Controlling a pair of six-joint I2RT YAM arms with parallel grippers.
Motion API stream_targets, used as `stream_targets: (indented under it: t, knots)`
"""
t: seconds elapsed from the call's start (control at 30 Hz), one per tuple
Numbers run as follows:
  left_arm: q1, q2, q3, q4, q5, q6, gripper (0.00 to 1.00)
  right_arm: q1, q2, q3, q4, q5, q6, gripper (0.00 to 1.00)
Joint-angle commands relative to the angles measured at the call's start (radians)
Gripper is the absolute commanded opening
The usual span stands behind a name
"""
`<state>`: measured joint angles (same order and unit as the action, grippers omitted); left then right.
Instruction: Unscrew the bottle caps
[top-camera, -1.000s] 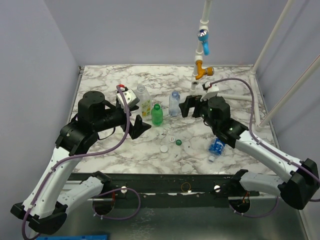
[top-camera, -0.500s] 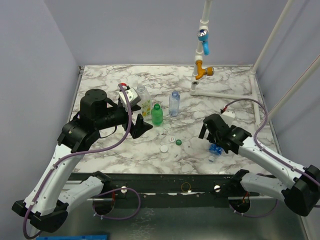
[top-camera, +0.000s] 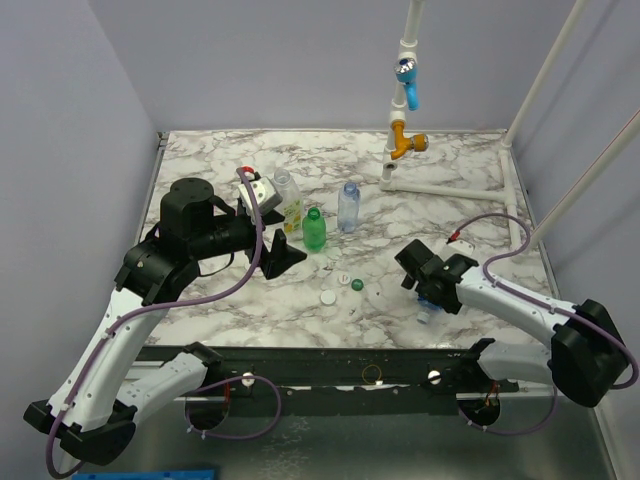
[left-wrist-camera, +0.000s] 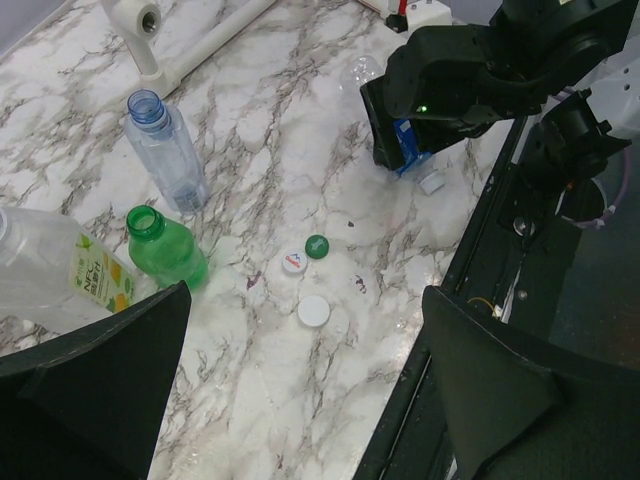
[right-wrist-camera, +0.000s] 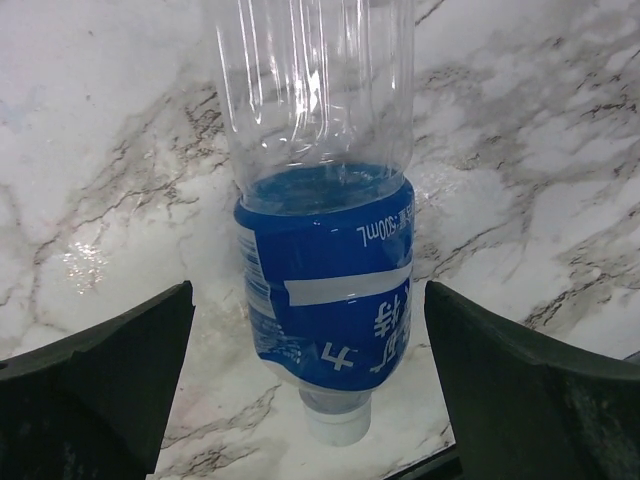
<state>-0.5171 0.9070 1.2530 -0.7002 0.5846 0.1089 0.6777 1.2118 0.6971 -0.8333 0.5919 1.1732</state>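
Right hand (top-camera: 428, 285) lower; bottle cap (right-wrist-camera: 335, 425) nearward

Glossy marble-look table (top-camera: 220, 150), clear ribbed plastic bottle (right-wrist-camera: 320, 200)

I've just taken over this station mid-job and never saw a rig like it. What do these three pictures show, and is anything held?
Two robot arms sit at a marble table's near edge. One picture looks down from above; the others come from each wrist. Standing uncapped: tall clear bottle, green bottle, small clear bottle; three loose caps lie nearby. A fourth bottle lies on its side, cap on, the right arm's open fingers framing it. The left arm's fingers are open too. Nothing is held.
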Motion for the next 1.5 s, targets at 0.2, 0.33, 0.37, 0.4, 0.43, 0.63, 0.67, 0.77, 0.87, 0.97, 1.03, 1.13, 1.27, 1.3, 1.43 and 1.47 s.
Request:
stream_targets:
  t: [0.2, 0.33, 0.37, 0.4, 0.43, 0.63, 0.67, 0.77, 0.87, 0.97, 1.03, 1.13, 1.27, 1.3, 1.43, 1.47]
  knots:
    - [0.005, -0.016, 0.003, 0.006, 0.075, 0.014, 0.99, -0.009, 0.046, -0.111, 0.274, -0.073, -0.005, 0.78]
    - [0.005, -0.035, -0.011, 0.018, 0.128, 0.019, 0.99, -0.009, 0.013, -0.112, 0.298, -0.086, -0.033, 0.59]
    - [0.005, -0.037, -0.012, 0.02, 0.138, 0.025, 0.99, -0.009, -0.006, -0.111, 0.306, -0.095, -0.056, 0.54]
    - [0.005, -0.037, -0.012, 0.021, 0.149, 0.03, 0.99, -0.01, -0.027, -0.103, 0.311, -0.106, -0.082, 0.5]
    - [0.003, -0.037, -0.01, 0.022, 0.158, 0.042, 0.99, -0.009, -0.056, -0.091, 0.316, -0.124, -0.124, 0.46]
    - [0.002, -0.081, -0.031, 0.025, 0.151, 0.239, 0.99, -0.008, -0.207, 0.101, 0.34, -0.451, -0.463, 0.37]
    - [0.002, -0.09, -0.033, 0.028, 0.146, 0.281, 0.99, -0.008, -0.216, 0.145, 0.335, -0.519, -0.509, 0.36]
    - [0.001, -0.112, -0.027, 0.044, 0.133, 0.388, 0.99, -0.007, -0.2, 0.276, 0.304, -0.752, -0.59, 0.35]
    - [0.0, -0.123, -0.012, 0.057, 0.124, 0.495, 0.99, 0.003, -0.149, 0.399, 0.273, -0.937, -0.623, 0.34]
    - [0.0, -0.134, -0.003, 0.059, 0.125, 0.588, 0.99, 0.02, -0.11, 0.503, 0.28, -1.044, -0.645, 0.33]
    - [0.0, -0.159, -0.022, 0.059, 0.135, 0.685, 0.99, 0.026, -0.076, 0.576, 0.274, -1.093, -0.664, 0.32]
    - [0.0, -0.208, -0.069, 0.062, 0.147, 0.903, 0.99, 0.026, -0.023, 0.65, 0.286, -1.173, -0.682, 0.33]
    - [0.002, -0.286, -0.187, 0.106, 0.161, 1.253, 0.99, 0.029, 0.064, 0.737, 0.302, -1.299, -0.682, 0.33]
    - [0.002, -0.303, -0.226, 0.144, 0.161, 1.311, 0.99, 0.033, 0.084, 0.759, 0.294, -1.321, -0.686, 0.33]
    - [0.001, -0.34, -0.317, 0.299, 0.157, 1.406, 0.99, 0.041, 0.17, 0.869, 0.2, -1.321, -0.715, 0.32]
    - [0.001, -0.342, -0.331, 0.317, 0.151, 1.422, 0.99, 0.043, 0.184, 0.884, 0.174, -1.318, -0.723, 0.32]
